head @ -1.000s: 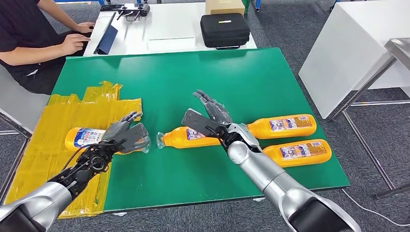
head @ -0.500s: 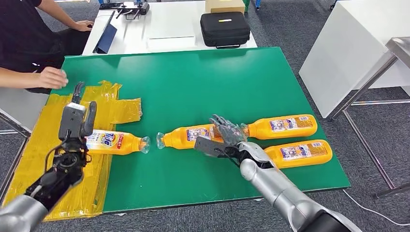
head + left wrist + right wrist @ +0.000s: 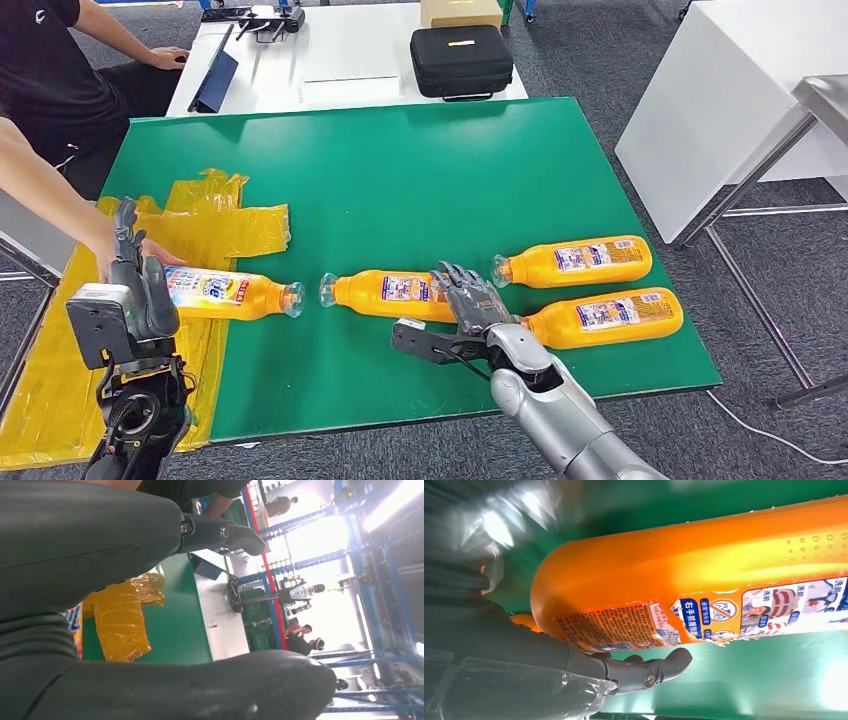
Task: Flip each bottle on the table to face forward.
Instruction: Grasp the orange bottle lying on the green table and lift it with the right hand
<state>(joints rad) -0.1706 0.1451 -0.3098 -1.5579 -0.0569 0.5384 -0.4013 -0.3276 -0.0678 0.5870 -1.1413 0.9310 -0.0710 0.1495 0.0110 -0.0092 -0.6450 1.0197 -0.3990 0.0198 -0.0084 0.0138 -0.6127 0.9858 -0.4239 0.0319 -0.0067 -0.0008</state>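
Middle bottle (image 3: 390, 295) lies touching the right hand's (image 3: 470, 305) loosely spread fingers (image 3: 458, 282), ungripped.

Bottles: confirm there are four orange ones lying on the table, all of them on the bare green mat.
Not all. In the head view three bottles lie on the green mat, but the fourth bottle lies mostly on the yellow plastic sheet, with only its neck end over the green.

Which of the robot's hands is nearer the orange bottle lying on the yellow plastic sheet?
Left. The left hand is raised just in front of that bottle, holding nothing. The right hand is well away, resting on the middle bottle.
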